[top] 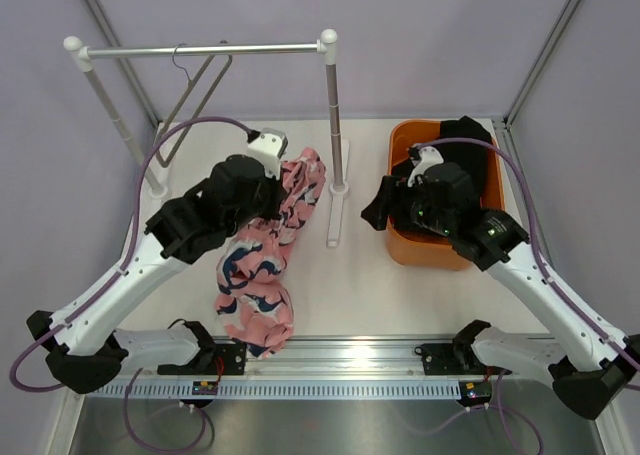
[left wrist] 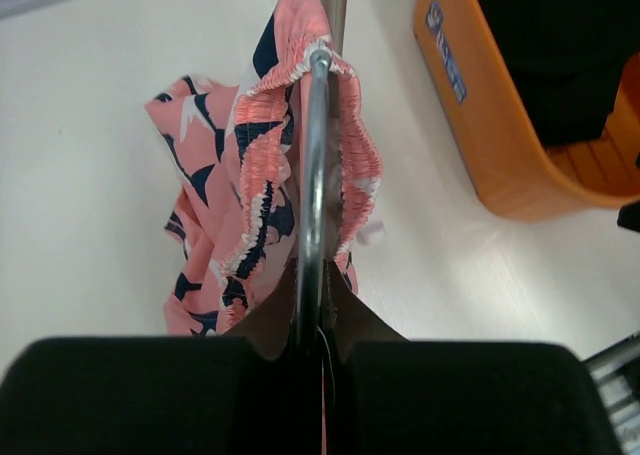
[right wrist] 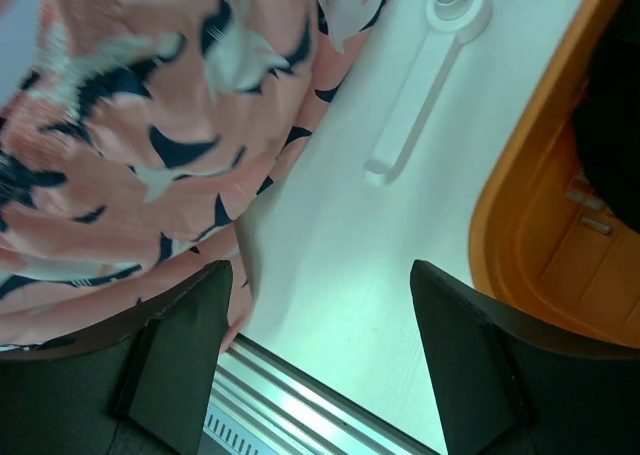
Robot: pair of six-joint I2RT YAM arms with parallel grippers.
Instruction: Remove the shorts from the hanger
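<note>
The pink shorts (top: 262, 265) with a navy and white print hang from a metal hanger (left wrist: 313, 165) and trail down onto the table. Their elastic waistband is threaded over the hanger wire in the left wrist view (left wrist: 255, 175). My left gripper (top: 278, 187) is shut on the neck of the hanger. My right gripper (top: 378, 205) is open and empty (right wrist: 320, 310), hovering over bare table just right of the shorts (right wrist: 130, 135), not touching them.
A clothes rack (top: 205, 49) stands at the back with an empty wire hanger (top: 195, 90) on its rail; its post foot (top: 335, 210) sits mid-table. An orange bin (top: 425, 245) holding dark cloth is at the right. A metal rail (top: 340, 350) runs along the near edge.
</note>
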